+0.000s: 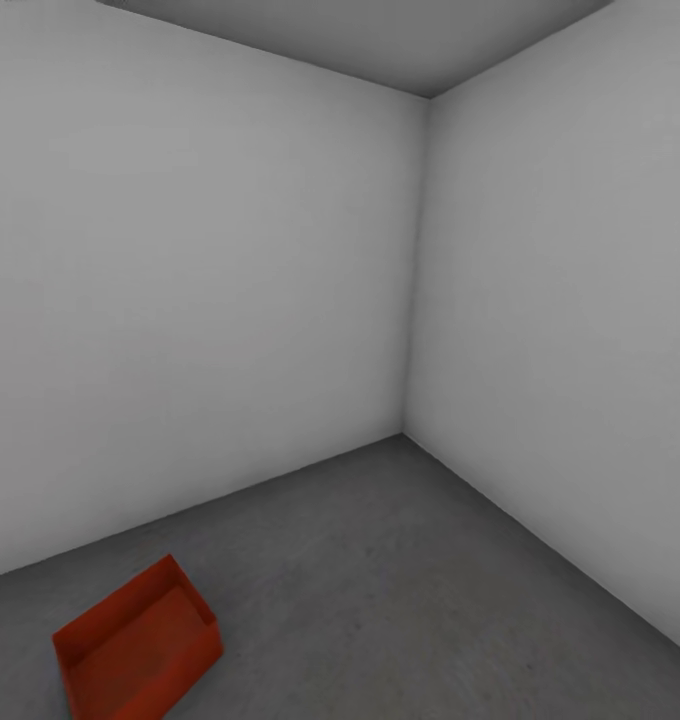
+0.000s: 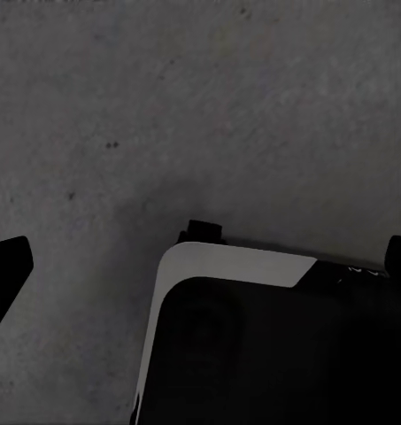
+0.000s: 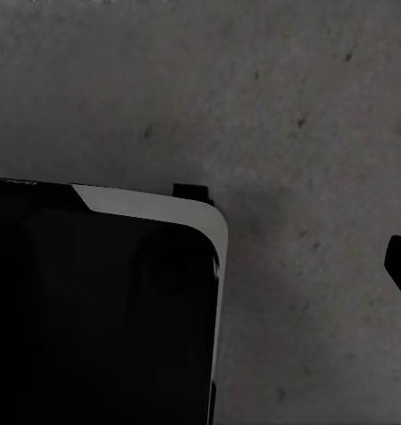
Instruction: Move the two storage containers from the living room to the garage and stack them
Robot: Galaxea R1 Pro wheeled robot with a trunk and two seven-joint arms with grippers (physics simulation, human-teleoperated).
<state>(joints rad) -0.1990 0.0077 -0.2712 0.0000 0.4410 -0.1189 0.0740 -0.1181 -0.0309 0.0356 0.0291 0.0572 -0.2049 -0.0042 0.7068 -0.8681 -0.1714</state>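
One orange-red bin (image 1: 138,645) sits at the lower left of my head camera, open side up, resting on the dark grey concrete floor (image 1: 410,590) near the left white wall (image 1: 190,290). To its right the floor runs back to the corner where that wall meets the right wall (image 1: 570,330). My wrist cameras look down at speckled concrete and the robot's black-and-white base (image 2: 253,336). I cannot tell how either claw stands.
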